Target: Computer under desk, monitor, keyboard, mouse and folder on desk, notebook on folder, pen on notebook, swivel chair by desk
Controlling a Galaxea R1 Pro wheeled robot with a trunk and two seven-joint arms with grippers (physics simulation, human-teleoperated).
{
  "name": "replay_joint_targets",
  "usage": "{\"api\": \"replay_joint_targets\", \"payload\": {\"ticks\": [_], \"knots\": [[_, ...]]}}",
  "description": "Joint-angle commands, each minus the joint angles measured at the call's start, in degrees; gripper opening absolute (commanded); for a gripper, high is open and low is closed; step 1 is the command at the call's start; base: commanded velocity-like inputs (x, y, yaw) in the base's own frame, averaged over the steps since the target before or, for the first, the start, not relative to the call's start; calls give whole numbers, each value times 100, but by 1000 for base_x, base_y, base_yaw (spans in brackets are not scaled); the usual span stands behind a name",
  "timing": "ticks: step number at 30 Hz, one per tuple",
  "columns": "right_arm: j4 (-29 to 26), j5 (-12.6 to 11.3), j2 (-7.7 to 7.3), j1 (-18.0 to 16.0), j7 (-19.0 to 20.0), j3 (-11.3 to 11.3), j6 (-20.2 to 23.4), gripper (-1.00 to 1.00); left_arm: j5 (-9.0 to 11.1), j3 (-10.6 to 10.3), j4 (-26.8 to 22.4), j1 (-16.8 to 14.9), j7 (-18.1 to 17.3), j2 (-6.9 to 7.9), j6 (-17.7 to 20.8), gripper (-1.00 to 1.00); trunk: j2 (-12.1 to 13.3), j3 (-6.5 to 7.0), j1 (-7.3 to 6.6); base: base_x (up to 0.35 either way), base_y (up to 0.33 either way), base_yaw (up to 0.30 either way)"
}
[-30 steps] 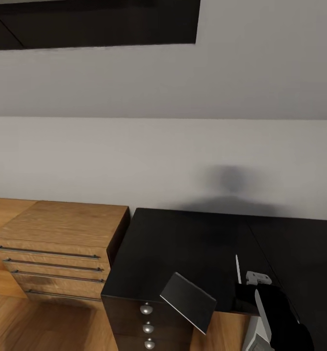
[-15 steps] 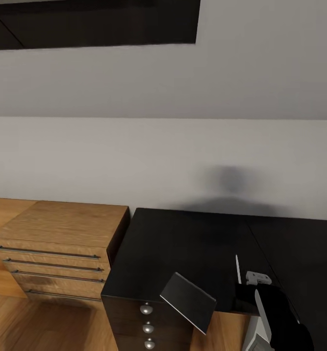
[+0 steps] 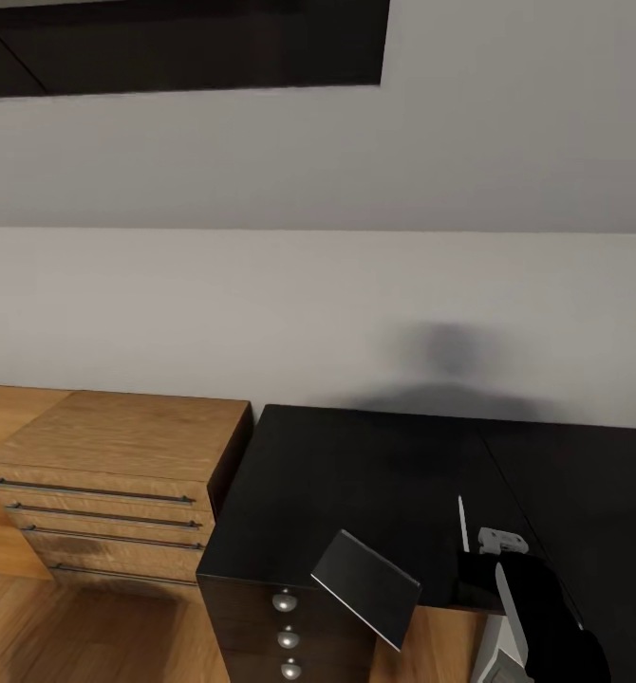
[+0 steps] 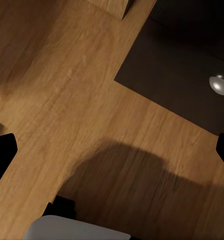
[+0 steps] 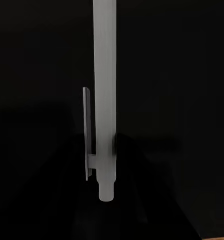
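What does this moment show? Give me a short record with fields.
place: black desk beside a wooden drawer chest, against a pale wall
pen: white pen over the desk top, just ahead of the right gripper
right gripper: at the pen's near end; grip cannot be told
left gripper: left gripper open, low over the wooden floor
other: dark flat panel, tilted, at the desk's front edge; unidentified

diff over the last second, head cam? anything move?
Nothing visibly changed. The pen is at the same spot over the black top, the right pincer sits by it as before, and the dark flat panel hangs tilted over the front edge as before. The wooden drawer chest and the framing match too.
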Motion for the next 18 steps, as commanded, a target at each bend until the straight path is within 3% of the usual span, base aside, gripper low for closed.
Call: {"api": "replay_joint_targets", "payload": {"ticks": [1, 4, 5, 18], "knots": [[-8, 55, 7, -5, 53, -20, 23, -100, 55, 22, 9, -5, -58, 2, -8, 100, -4, -7, 0, 0, 0, 0], [-8, 55, 9, -5, 53, -20, 23, -100, 55, 22, 9, -5, -58, 2, -8, 100, -4, -7, 0, 0, 0, 0], [-8, 55, 9, -5, 53, -20, 23, 100, 55, 22, 9, -5, -58, 2, -8, 100, -4, -7, 0, 0, 0, 0], [-211, 19, 9, -5, 92, -59, -3, 100, 55, 22, 9, -5, -64, 2, -8, 100, -4, -7, 0, 0, 0, 0]]}}
